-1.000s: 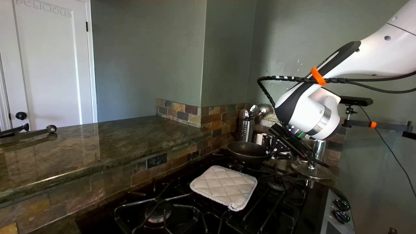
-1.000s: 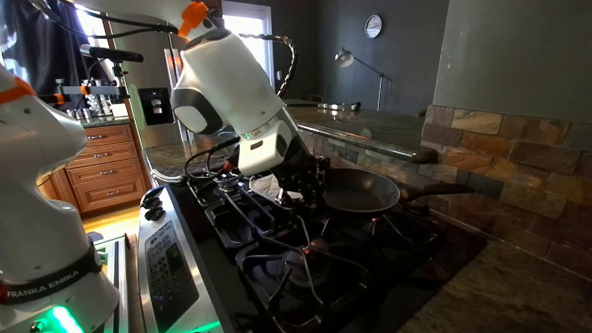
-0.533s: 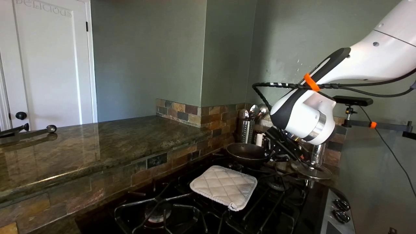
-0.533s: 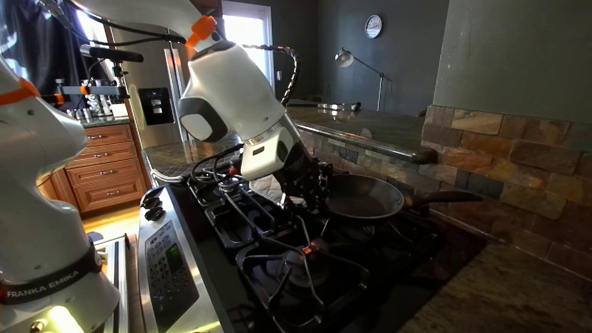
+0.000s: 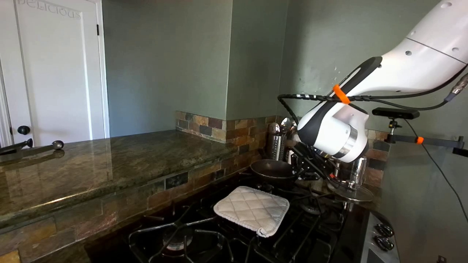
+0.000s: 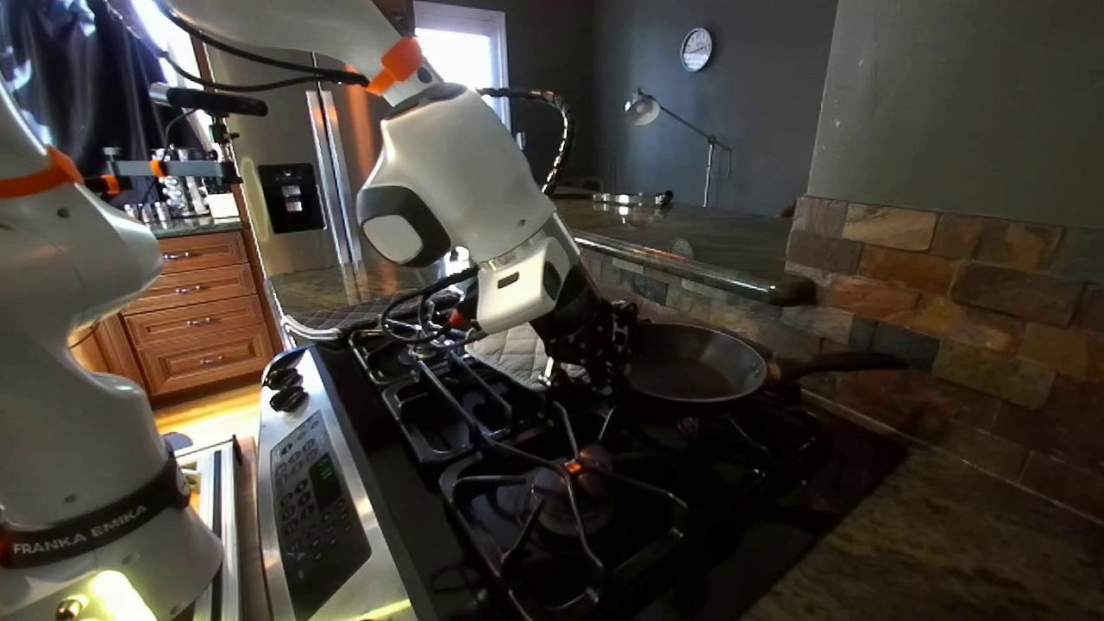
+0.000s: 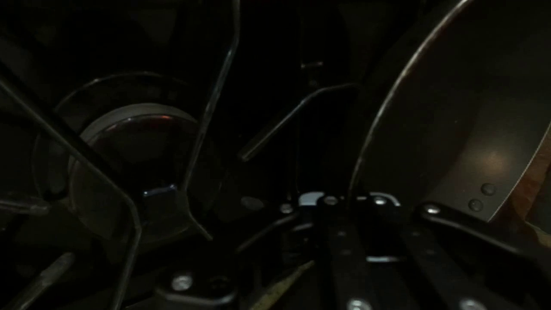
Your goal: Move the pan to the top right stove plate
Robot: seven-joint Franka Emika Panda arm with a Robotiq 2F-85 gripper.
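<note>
The black frying pan [image 6: 690,371] sits level over the far burner [image 6: 688,428], the top right stove plate, by the tiled wall. I cannot tell whether its base touches the grate. Its dark handle [image 6: 841,364] points away from my gripper. The pan also shows in the other exterior view [image 5: 273,168] and fills the right of the wrist view [image 7: 452,129]. My gripper [image 6: 617,362] is shut on the pan's near rim, opposite the handle. In the wrist view, the rim runs in between the fingertips of the gripper [image 7: 351,204]. The pan hides most of the burner below.
A nearer burner [image 6: 565,504] lies toward the control panel [image 6: 319,483]. A white quilted pot holder [image 5: 252,210] lies on the grates beside the pan. A glass lid [image 5: 351,191] and a steel utensil canister [image 5: 278,148] stand behind. A raised granite counter [image 5: 120,164] borders the stove.
The gripper and pan have moved together toward the tiled wall, rightward in one exterior view and leftward in the other. The pan dipped slightly at first. The grip on the rim stays.
</note>
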